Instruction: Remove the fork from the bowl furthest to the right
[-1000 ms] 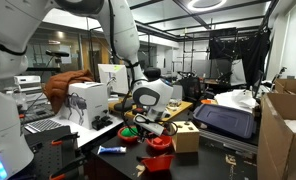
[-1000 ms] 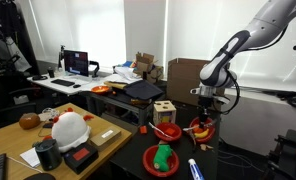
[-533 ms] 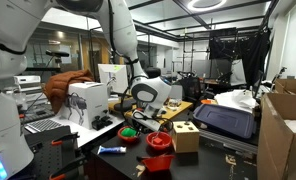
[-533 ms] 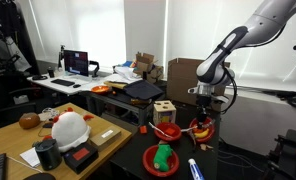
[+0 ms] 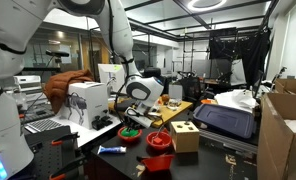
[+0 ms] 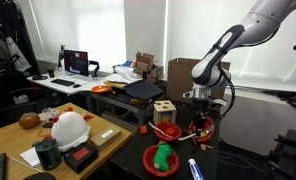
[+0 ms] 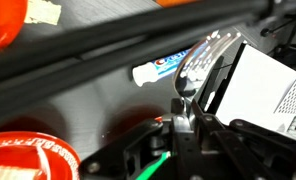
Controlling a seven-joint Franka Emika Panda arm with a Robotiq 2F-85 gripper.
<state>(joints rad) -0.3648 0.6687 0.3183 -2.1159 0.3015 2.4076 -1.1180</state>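
exterior views: mid-range, opposing sides, sharing wooden cube (image 5: 186, 137) (image 6: 165, 111) | wrist view: close, low over tabletop (image 7: 78, 115)

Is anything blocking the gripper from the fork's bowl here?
Nothing visible. The gripper hangs over the table beside the bowl with only air between; the wooden block and green-filled bowl sit off to the side. The fork itself is easy to make out in the wrist view.

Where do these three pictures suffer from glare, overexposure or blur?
In an exterior view, the windows are washed out white; in an exterior view, the ceiling lamp glares; in the wrist view, the near red object at lower left is blurred and a shiny metal part reflects light.
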